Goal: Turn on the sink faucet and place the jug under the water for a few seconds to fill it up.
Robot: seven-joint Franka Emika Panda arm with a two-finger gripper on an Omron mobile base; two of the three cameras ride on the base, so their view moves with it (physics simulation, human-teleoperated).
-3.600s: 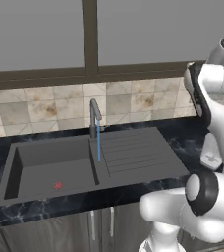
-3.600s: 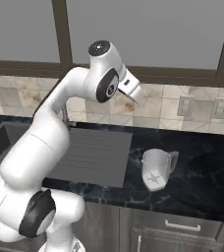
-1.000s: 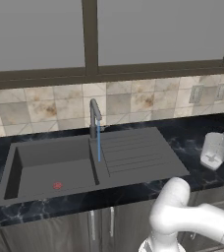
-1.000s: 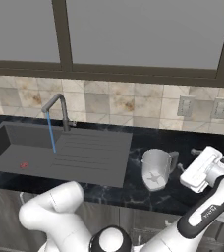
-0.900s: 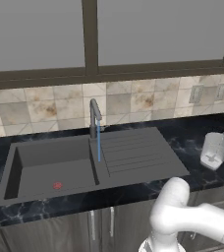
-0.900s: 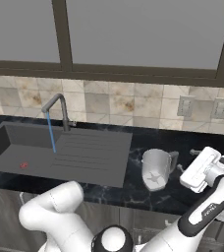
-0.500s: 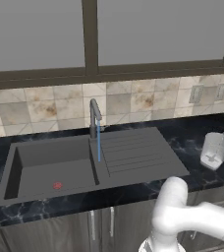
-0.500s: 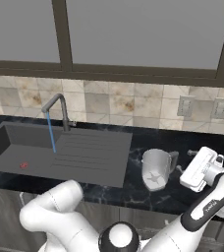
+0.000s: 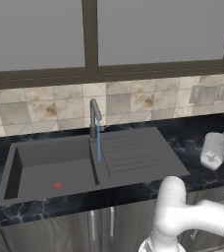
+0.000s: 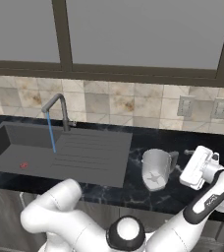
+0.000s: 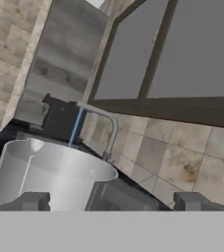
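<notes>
The sink faucet (image 9: 94, 117) stands behind the sink (image 9: 20, 170) with the water (image 9: 99, 142) running as a thin blue stream onto the edge between basin and drainboard. Over on the right, the pale jug (image 9: 214, 150) rests on the black counter, leaning so that its cross-marked base faces the cameras. In the right base view my gripper (image 10: 188, 170) hovers just right of the jug (image 10: 157, 170). Seen from the hand, the gripper (image 11: 111, 202) is open, its fingertips (image 11: 31, 201) apart, with the jug (image 11: 50, 177) close ahead and left of centre. Beyond it are the faucet (image 11: 109, 129) and the water (image 11: 75, 125).
A tiled backsplash with wall sockets (image 10: 201, 107) runs behind the black marble counter (image 10: 133, 192), under a wide window. The ribbed drainboard (image 9: 133, 152) lies between sink basin and jug. Cabinet fronts hang below the counter edge.
My hand has crept a little leftward, nearer the jug. The water keeps running and the jug has not moved.
</notes>
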